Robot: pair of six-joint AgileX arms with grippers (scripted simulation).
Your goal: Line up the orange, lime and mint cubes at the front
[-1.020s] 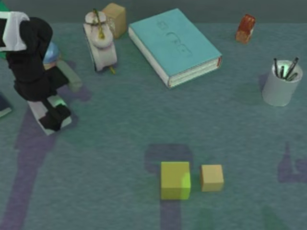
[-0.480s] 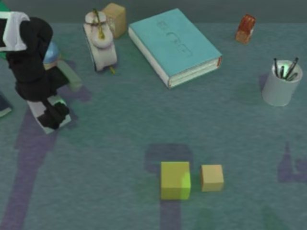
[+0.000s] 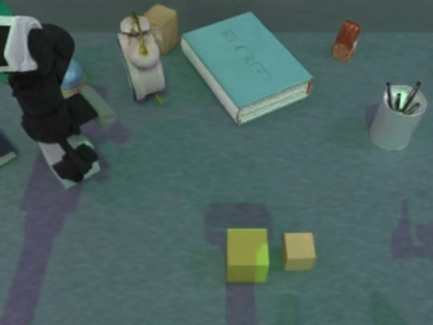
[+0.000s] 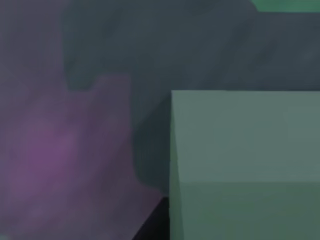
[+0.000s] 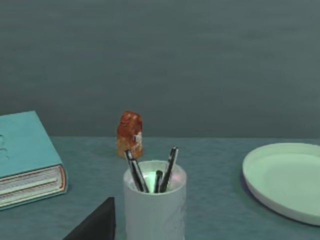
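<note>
**Left gripper low over the mint cube at the table's left side**

While the left arm reaches down at the left side of the table, its left gripper [image 3: 76,162] sits low over the mint cube [image 4: 245,165], of which the top view shows only a pale green sliver just beside the dark fingers. In the left wrist view the cube's flat face fills much of the picture, very close to the camera. Whether the fingers are spread or closed on it cannot be told from either view.

Well away from that gripper, toward the front middle of the table, the lime cube [image 3: 247,254] and the orange cube [image 3: 298,251] stand side by side, close but apart, with the orange one on the far side of the lime one from the gripper.

Farther back from the gripper lie a teal book [image 3: 247,64], a white toy figure [image 3: 141,61] and a tan block [image 3: 162,26] just behind it. A small red-orange object [image 3: 346,40] stands at the back right, and a white pen cup [image 3: 397,118] holds pens on the right.

The right gripper is out of the top view; its wrist camera looks across the pen cup toward a pale plate [image 5: 285,180].
</note>
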